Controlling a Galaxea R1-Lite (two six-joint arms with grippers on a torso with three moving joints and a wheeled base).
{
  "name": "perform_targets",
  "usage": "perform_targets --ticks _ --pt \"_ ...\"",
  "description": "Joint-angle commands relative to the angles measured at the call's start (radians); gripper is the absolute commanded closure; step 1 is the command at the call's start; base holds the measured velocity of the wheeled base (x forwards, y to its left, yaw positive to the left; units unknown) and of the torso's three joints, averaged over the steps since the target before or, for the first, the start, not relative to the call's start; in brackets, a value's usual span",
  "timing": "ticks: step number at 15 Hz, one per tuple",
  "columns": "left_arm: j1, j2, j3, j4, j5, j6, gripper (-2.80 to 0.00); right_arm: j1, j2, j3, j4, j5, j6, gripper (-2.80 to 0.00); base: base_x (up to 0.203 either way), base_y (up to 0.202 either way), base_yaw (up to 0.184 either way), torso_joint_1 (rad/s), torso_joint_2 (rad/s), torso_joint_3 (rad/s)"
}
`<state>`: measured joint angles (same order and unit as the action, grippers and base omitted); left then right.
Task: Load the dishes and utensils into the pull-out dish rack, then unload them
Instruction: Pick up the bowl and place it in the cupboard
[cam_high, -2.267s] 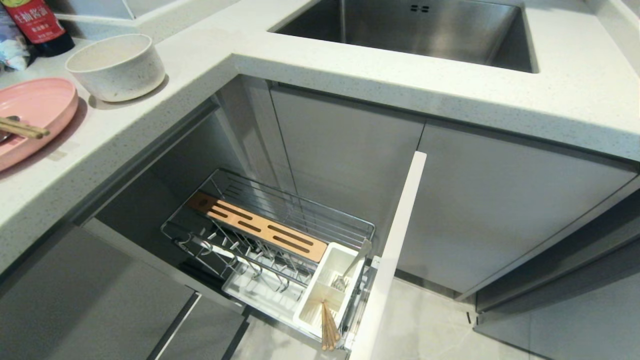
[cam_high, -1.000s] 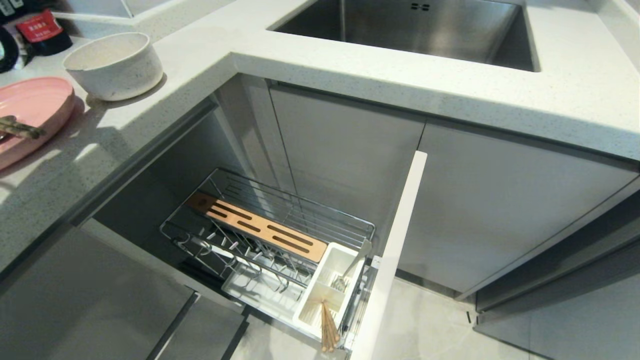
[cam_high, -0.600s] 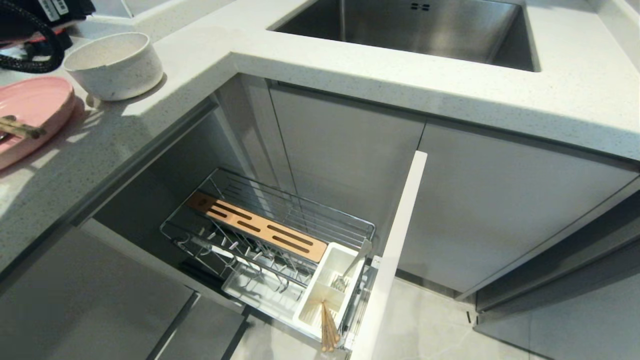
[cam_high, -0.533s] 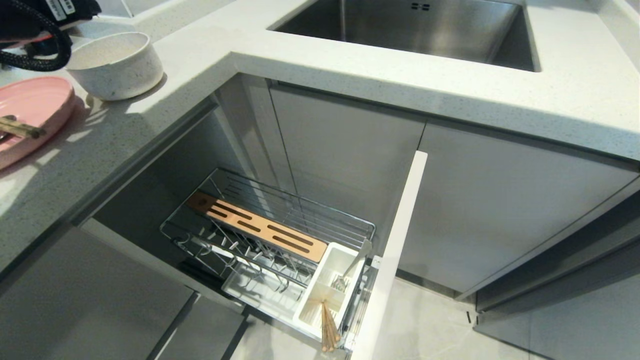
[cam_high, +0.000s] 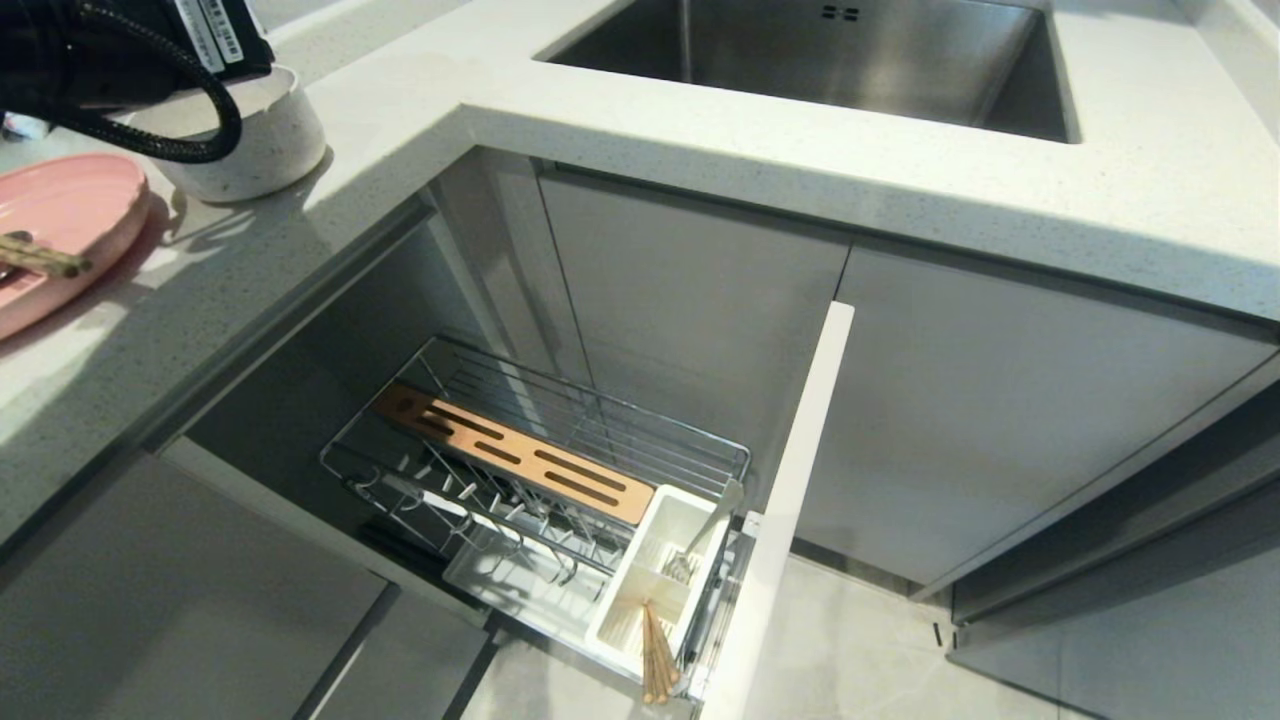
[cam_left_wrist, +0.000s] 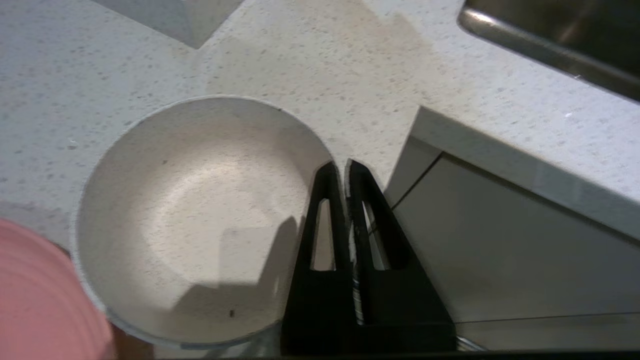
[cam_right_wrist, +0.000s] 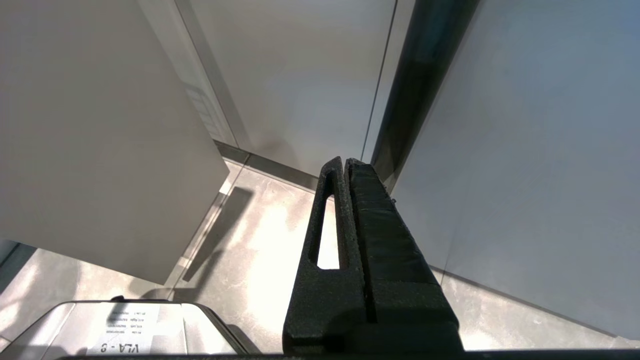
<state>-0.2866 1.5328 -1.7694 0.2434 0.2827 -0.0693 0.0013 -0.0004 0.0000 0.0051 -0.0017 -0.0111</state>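
Both grippers are clenched and empty. Left gripper (cam_left_wrist: 345, 165) hovers over the counter (cam_high: 700, 130) at the bowl's (cam_left_wrist: 195, 215) rim; right gripper (cam_right_wrist: 345, 162) hangs low by the cabinets. Plate (cam_high: 60, 220) bearing chopsticks (cam_high: 40, 258) sits beside the bowl. Rack (cam_high: 560, 500) stands pulled out below.

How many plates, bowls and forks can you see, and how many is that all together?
Plates: 1, the pink plate on the counter
Bowls: 1, the cream bowl beside it
Forks: 1, the steel fork in the rack's white utensil box
Total: 3
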Motion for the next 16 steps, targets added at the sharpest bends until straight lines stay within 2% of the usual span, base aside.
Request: perform_targets --ticks 1,8,11,16 --pt "0.0 0.007 0.001 0.001 0.013 -0.001 -2.8 0.0 0.0 0.0 0.0 0.0 0.0 0.0 0.0 0.0 0.0 0.0 0.0 0.0" --pt "0.0 0.013 -0.001 -0.012 0.023 -0.001 -2.8 0.0 0.0 0.0 0.0 0.0 -0.001 0.0 0.0 0.0 0.0 0.0 0.0 0.0" --pt "0.003 0.032 -0.001 -0.016 0.037 0.035 -2.8 0.0 0.0 0.0 0.001 0.0 0.0 0.0 0.0 0.0 0.0 0.0 0.0 0.0" --pt "0.003 0.087 -0.012 -0.054 0.033 0.034 -2.8 0.0 0.0 0.0 -0.001 0.0 0.0 0.0 0.0 0.0 0.0 0.0 0.0 0.0"
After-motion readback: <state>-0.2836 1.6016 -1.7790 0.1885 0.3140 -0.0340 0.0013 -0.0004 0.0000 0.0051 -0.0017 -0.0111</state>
